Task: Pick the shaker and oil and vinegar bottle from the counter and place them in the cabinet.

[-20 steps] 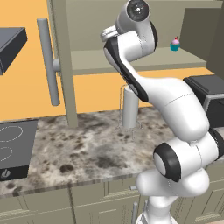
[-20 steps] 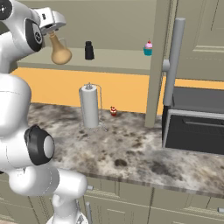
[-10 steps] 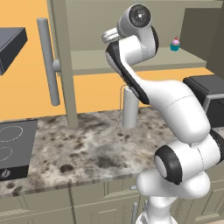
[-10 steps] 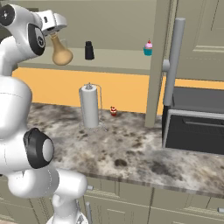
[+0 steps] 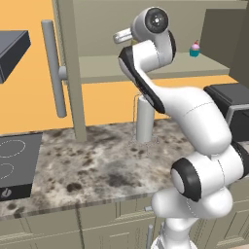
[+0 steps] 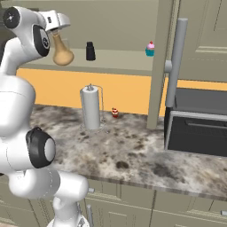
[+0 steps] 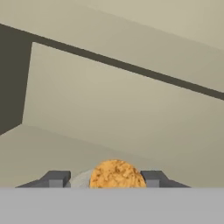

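- The gripper [image 6: 56, 32] is clamped on the neck of the oil and vinegar bottle [image 6: 62, 54], which hangs above the cabinet [image 6: 128, 60] shelf's left end, not yet set down.
- The shaker [image 6: 90, 51] already stands on that shelf, near a cupcake [image 6: 150, 48].
- On the counter [image 6: 142, 150] stands a paper-towel roll [image 6: 91, 108].

Rendered frames: flat, even, bright light, no clear source. No glare, no motion blur, no edge distortion. Base views sharp. Soft dark patch on the surface [image 5: 112, 165] under the arm; faint shadow beside the towel roll [image 6: 90, 107]. Cabinet [image 7: 131, 100] interior is dimmer, darkest at the hand view's left side. Hand view is soft and low on detail; bottle [image 7: 117, 175] texture is grainy.
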{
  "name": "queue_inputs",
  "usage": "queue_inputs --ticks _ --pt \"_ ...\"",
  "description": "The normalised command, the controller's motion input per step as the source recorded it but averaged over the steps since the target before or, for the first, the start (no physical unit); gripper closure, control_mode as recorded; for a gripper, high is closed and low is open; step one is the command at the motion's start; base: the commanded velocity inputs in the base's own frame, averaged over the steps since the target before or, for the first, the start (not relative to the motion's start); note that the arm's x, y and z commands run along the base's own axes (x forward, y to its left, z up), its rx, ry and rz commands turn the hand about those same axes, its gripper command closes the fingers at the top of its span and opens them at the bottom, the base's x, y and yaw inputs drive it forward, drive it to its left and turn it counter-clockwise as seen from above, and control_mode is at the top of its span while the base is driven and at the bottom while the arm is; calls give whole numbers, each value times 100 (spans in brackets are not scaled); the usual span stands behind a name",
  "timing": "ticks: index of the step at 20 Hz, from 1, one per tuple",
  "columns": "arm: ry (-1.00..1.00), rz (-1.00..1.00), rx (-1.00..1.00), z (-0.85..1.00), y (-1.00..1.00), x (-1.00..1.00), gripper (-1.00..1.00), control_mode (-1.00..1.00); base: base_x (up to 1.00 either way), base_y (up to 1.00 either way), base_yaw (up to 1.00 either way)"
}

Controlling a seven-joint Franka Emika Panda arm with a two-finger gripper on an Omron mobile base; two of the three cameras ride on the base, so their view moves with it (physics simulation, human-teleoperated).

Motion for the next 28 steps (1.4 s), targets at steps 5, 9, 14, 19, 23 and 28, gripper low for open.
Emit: queue_inputs --ticks 5,9,14,19,23,28 --pt "-3 0 3 28 0 -1 100 -100 0 0 0" --pt "-3 0 0 0 0 0 100 -100 0 0 0" --pt "-6 0 0 -3 0 0 100 -100 0 0 0" --pt "-16 0 0 -9 0 5 100 -100 0 0 0" --pt "-7 0 0 0 0 17 100 -100 0 0 0" --pt "0 0 0 -3 0 41 100 -100 0 0 0"
